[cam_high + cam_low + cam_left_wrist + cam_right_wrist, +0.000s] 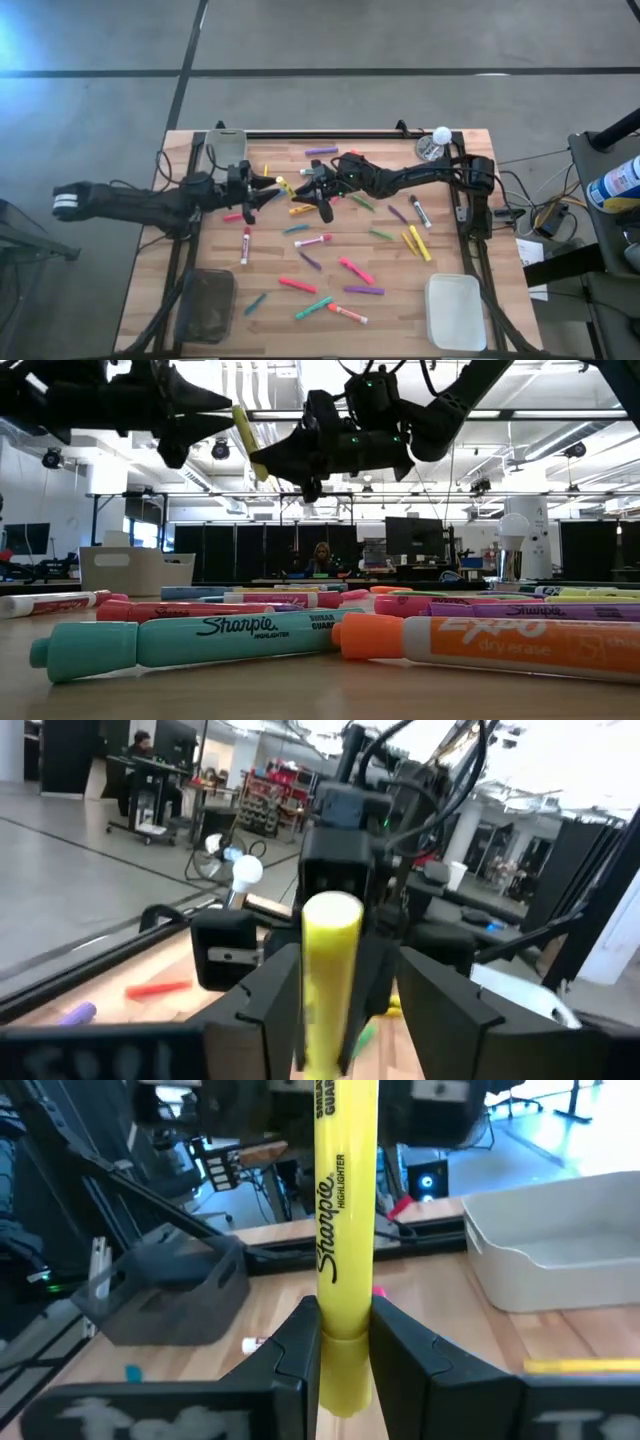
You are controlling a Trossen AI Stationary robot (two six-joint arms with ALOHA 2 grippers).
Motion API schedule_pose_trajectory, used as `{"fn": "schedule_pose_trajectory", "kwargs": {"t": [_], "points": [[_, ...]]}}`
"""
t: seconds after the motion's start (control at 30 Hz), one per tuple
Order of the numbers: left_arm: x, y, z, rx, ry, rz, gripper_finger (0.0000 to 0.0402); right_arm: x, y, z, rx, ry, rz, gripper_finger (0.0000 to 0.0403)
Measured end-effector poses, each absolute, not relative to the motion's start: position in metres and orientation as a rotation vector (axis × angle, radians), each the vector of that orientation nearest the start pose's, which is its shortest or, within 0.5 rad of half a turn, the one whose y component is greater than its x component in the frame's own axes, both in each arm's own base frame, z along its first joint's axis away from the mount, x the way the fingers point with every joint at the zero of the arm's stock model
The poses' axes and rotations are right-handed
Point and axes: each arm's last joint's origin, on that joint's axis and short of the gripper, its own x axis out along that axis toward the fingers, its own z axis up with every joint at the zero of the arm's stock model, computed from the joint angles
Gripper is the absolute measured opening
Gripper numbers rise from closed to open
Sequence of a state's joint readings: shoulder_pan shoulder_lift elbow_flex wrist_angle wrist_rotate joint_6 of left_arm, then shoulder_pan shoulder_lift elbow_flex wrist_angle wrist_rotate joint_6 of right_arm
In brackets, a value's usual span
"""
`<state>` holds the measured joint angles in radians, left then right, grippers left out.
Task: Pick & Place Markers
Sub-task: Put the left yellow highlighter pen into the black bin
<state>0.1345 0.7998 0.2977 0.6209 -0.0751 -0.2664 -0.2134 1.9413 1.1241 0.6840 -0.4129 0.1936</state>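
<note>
A yellow highlighter marker [285,185] hangs in the air over the far middle of the table, between my two grippers. My right gripper [345,1350] reaches in from the right and is shut on it. My left gripper [350,1010] comes from the left and stands open. Its fingers [440,1010] lie on either side of the marker's free end [331,925]. Several more markers [297,285] in pink, green, purple, yellow and white lie flat on the wooden table [400,320]. A teal one [190,642] and an orange one [480,645] lie nearest the low camera. My right gripper pinches the yellow marker between its two fingers near the cap end [345,1325]. The fingers come roughly level from the table's right side, and the marker stands steeply upright across them. It is lifted clear of the table, tilted [245,430], with its free end toward my left gripper.
A dark bin [205,305] sits at the near left corner and a white bin [455,312] at the near right. A light grey bin [226,146] stands at the far left. A white ball-topped object [440,136] stands at the far right edge.
</note>
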Motion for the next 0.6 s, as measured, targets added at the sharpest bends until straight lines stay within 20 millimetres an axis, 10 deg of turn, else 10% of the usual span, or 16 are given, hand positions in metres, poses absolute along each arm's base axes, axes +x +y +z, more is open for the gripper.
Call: {"fn": "schedule_pose_trajectory", "kwargs": {"t": [0.37, 0.6], "points": [[0.197, 0.026, 0.254, -0.189, -0.122, 0.101, 0.0156, 0.414, -0.070, 0.200, 0.208, 0.143, 0.224, 0.0067], [0.204, 0.026, 0.256, -0.176, -0.106, 0.067, 0.0079, 0.414, -0.068, 0.200, 0.212, 0.146, 0.222, 0.0112]]}}
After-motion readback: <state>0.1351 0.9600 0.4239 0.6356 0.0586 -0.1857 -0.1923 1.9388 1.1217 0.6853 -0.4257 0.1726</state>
